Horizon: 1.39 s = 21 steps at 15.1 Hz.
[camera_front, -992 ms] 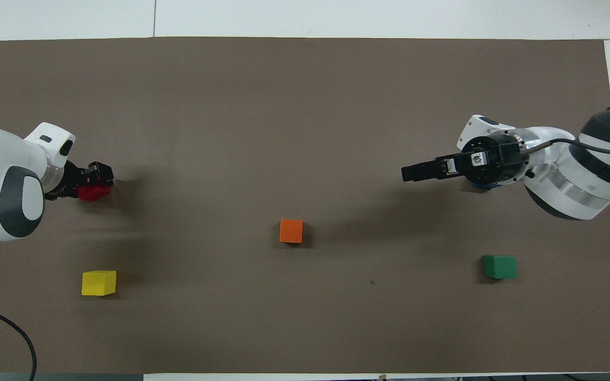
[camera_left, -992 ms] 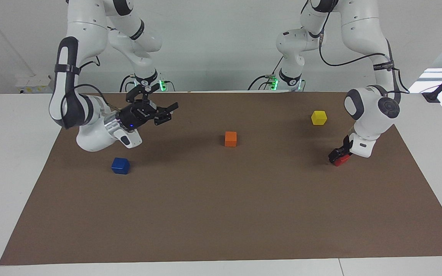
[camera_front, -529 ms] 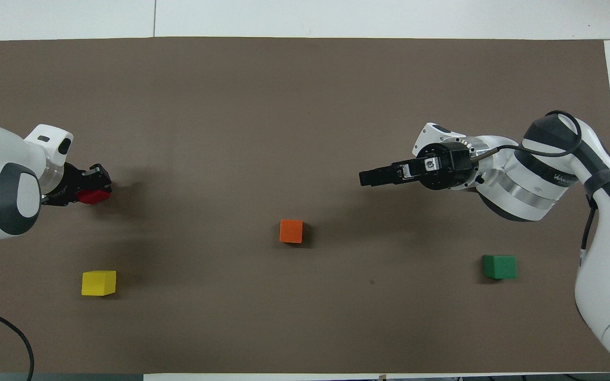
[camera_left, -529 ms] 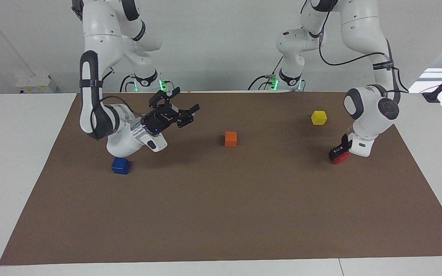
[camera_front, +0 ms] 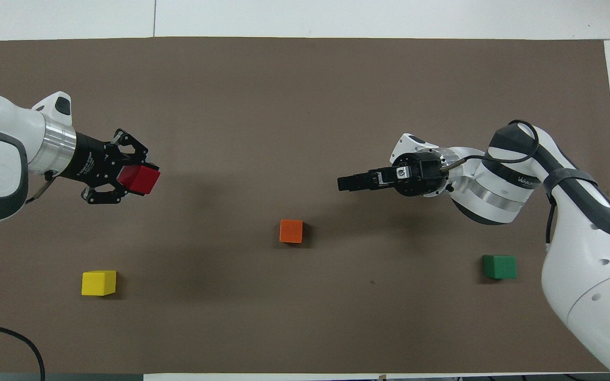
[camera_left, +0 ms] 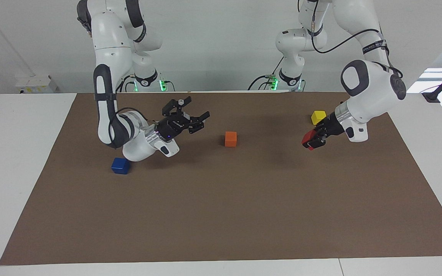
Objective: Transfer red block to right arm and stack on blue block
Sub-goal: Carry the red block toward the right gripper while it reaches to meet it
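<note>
L gripper (camera_left: 312, 141) is up in the air w/ the red block (camera_left: 308, 138) clamped between its fingers, block clear of the bench (camera_left: 221, 214). It's tipped just a little, pointing mostly down, over bare brown mat (camera_front: 305, 106) near the L arm's end. From above the red block (camera_front: 140, 179) sits at the tip of that gripper (camera_front: 136, 179), one corner poking out past the fingers.

R gripper (camera_left: 195, 122) also off the bench, lying roughly level and aimed toward the L one, over the mat btwn the orange block and the R arm's end. Fingers spread apart, nothing in them. From above that gripper (camera_front: 348, 183) shows edge-on as one dark bar. The two grippers are well apart, w/ the orange block (camera_left: 230, 138) on the mat roughly btwn them, a bit nearer the robots than the line joining them, per the view from above (camera_front: 291, 231).

Blue block (camera_left: 120, 165) sits on the mat toward the R arm's end, just beside the R arm's white forearm (camera_left: 138, 147) in the facing view; from above the arm covers it. Nothing on top of it.

Yellow block (camera_left: 318, 117) is on the mat at the L arm's end, close to the robots (camera_front: 99, 282). Green block (camera_front: 499, 266) at the R arm's end, also close to the robots; hidden by the R arm in the facing view.
</note>
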Available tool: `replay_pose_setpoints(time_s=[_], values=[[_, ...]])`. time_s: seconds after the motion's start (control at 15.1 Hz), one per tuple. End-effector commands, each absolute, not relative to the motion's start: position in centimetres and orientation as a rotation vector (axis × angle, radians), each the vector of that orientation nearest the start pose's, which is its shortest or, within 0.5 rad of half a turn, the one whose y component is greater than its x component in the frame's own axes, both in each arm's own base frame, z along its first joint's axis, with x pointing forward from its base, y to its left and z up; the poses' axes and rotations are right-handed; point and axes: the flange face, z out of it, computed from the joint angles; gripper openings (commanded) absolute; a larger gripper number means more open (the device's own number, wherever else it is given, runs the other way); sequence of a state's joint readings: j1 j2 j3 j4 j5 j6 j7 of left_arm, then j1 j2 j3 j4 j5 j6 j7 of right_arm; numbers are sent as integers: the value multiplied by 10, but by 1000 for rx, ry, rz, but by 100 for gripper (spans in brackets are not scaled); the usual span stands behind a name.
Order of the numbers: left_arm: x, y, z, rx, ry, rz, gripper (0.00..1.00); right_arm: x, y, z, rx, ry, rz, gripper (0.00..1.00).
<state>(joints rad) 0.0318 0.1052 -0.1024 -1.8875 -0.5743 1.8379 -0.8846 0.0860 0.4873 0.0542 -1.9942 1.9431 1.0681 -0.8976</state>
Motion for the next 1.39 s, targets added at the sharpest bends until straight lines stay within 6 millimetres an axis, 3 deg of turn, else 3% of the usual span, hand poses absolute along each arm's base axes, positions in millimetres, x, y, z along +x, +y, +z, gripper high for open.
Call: replay_pose_setpoints(time_s=[0.0,0.26,0.4,0.53,0.73,0.93,1.06,1.32], values=[[556,-93,481,-2974,-1983,999,0,555,216,328,-920,-125,62,100],[542,-137,492,-2538,-2396,1489,0,549,227,320,-940,-106,82,100],[527,-159,499,-2488,-2415,1627,0,548,227,314,-958,-85,82,100],[518,-187,515,-2438,-2462,1650,0,541,240,311,-942,-62,89,100],[506,-237,537,-2166,-2711,1607,0,539,245,310,-936,-42,90,100],[489,-282,540,-2196,-2739,1550,0,538,244,308,-939,-30,105,100],[477,-299,531,-2185,-2781,1498,0,538,244,308,-940,-29,104,100],[465,-310,516,-2178,-2838,1417,0,538,244,308,-940,-29,104,100]])
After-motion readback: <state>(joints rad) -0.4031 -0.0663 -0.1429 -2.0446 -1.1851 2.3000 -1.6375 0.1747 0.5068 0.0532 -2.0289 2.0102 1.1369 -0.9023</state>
